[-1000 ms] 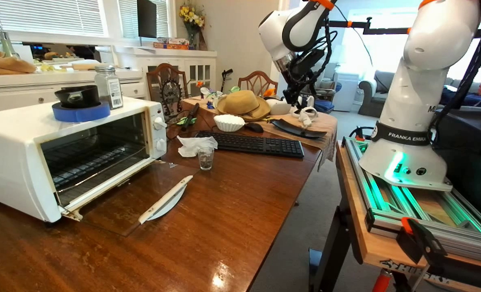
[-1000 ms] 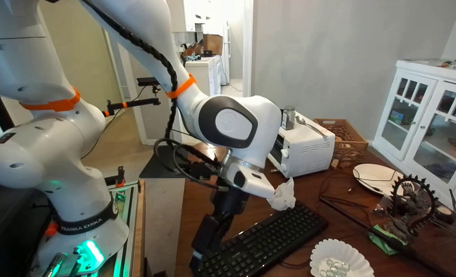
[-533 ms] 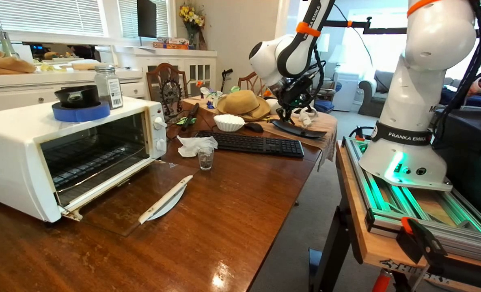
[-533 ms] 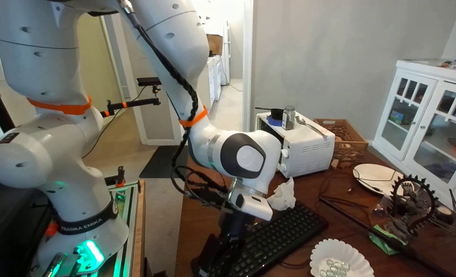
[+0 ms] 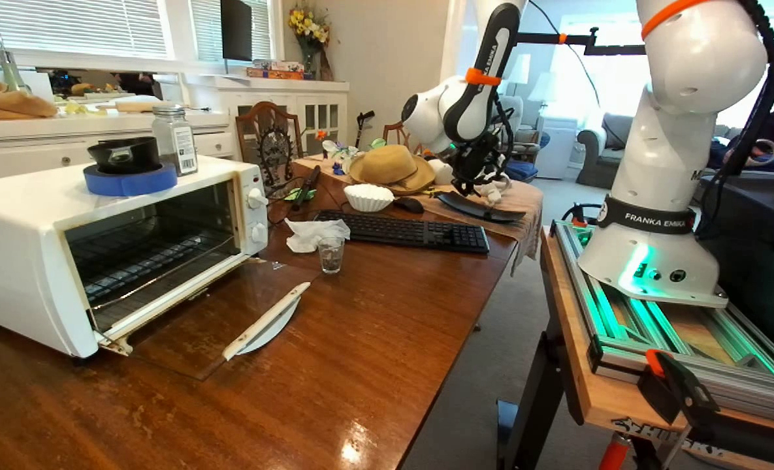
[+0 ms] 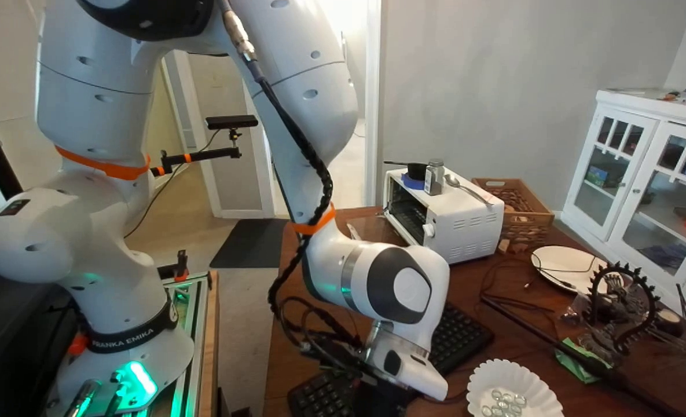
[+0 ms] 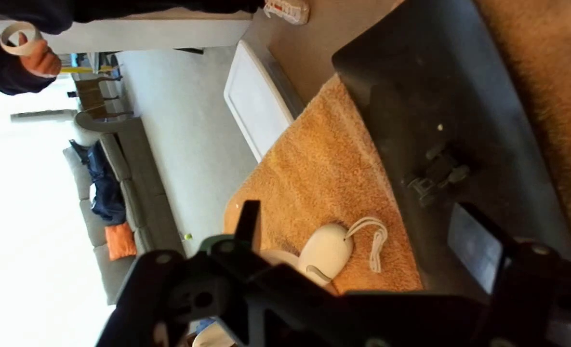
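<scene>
Left to right in an exterior view: the oven (image 5: 60, 196) is set well back from the right edge of the table (image 5: 373, 365), probably so there's room for the door (image 5: 210, 316) to be dropped. Up top, a black pan (image 5: 123, 155) is perched on blue tape (image 5: 132, 181), seemingly used as a stand so it sits level. A white disc (image 5: 277, 328) looks tucked under the handle (image 5: 266, 321), maybe as a prop. Then a glass (image 5: 331, 256) and crumpled paper (image 5: 311, 235), side by side, and a keyboard (image 5: 413, 233) laid toward the right edge. Past that, a black tray (image 5: 481, 209) is rested near the right edge of the cloth (image 7: 309, 168), with a small dark item (image 7: 439, 172) (too murky to name) lying on it. Over there the gripper (image 7: 356, 214) is held tilted, fingers (image 7: 248, 219) spread wide, nothing gripped. In the wrist view a white gadget (image 7: 327, 253) is seen just beside the tray, strap (image 7: 377, 246) bunched up on the cloth.
</scene>
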